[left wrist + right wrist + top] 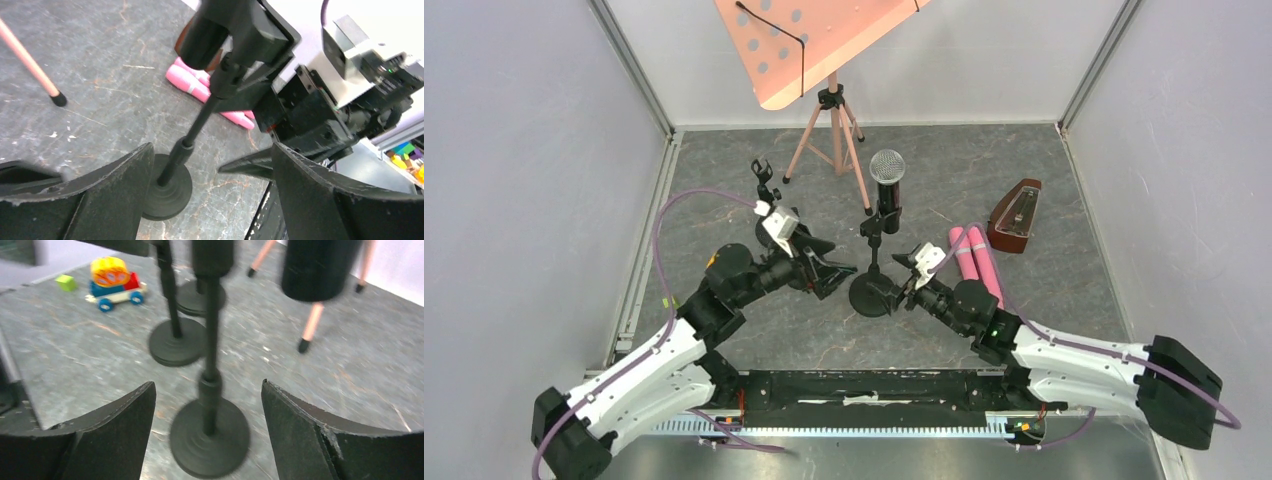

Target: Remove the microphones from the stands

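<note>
The microphone (887,180) has a silver mesh head and a black handle. It stands upright in the clip of a black stand (871,290) with a round base, mid-table. My left gripper (839,275) is open, just left of the base. My right gripper (894,290) is open, just right of the base. In the left wrist view the stand's pole (200,120) and base lie ahead of my open left gripper (212,145), with the handle (207,35) above. In the right wrist view the base (210,437) sits between the fingers of my open right gripper (207,385).
A second, empty black stand (764,180) is behind the left arm and shows in the right wrist view (177,342). A pink music stand (824,40) on a tripod is at the back. A brown metronome (1014,215) and pink rolls (974,250) lie right. A toy car (115,282) is further off.
</note>
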`<state>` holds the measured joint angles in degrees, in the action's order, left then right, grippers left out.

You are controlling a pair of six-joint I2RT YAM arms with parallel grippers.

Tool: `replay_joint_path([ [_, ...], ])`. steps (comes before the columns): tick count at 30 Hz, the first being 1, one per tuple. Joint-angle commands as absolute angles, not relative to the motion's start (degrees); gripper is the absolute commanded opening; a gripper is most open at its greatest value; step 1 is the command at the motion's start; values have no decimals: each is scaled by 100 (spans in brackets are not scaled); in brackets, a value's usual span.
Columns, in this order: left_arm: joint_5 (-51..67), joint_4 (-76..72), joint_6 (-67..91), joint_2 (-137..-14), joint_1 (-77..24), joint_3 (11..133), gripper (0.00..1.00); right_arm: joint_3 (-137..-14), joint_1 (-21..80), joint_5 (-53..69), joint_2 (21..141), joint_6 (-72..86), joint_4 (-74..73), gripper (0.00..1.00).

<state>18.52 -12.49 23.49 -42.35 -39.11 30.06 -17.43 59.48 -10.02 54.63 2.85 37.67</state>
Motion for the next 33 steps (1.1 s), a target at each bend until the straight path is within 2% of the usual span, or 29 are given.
replay_joint_path([
  [1,879,-802,1538,-4615,-4823,3550,91,-1440,5163,-560,4983,251,3035,82],
  [4,134,-783,1251,-4923,-5373,3738,97,-1018,4354,266,4606,584,3234,81],
  [8,-628,-1169,1139,-5300,-5622,3731,98,-843,4028,413,4381,654,3224,82],
  [12,-894,-1352,1064,-5749,-5651,3859,86,-882,3946,300,4446,668,3083,81],
  [17,-1230,-1740,945,-6122,-5651,3884,84,-778,3937,172,4337,786,3287,78],
  [24,-948,-2670,870,-6491,-5651,3800,82,-723,3937,37,4397,822,3368,75],
  [33,-502,-3455,656,-6746,-5651,3649,60,-915,3937,70,4821,802,3190,75],
])
